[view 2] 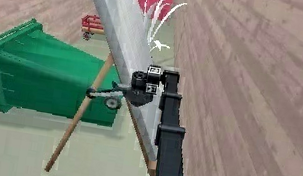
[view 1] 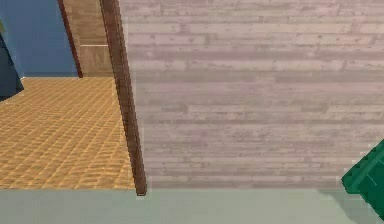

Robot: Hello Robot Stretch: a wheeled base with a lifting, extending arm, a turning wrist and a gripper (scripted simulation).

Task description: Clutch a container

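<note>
Forward view: plank wall (view 1: 250,90) close ahead, dark door post (view 1: 125,100) on its left. At the lower right edge is a green corner, which we judge to be the green bin (view 1: 368,178).

Arm side view: the arm (view 2: 167,139) reaches out. The claw (view 2: 98,94) sits before the green bin (view 2: 35,73), our likeliest container, whose bulk lies left of and beyond the claw. We cannot tell whether the claw grasps anything. A grey slanted board (view 2: 120,20) runs just right of the claw, and a thin wooden pole (view 2: 79,120) crosses beneath it.

Risks: the bin's broad, smooth wall may let the fingers slide off. The pole or board could snag the wrist.
</note>
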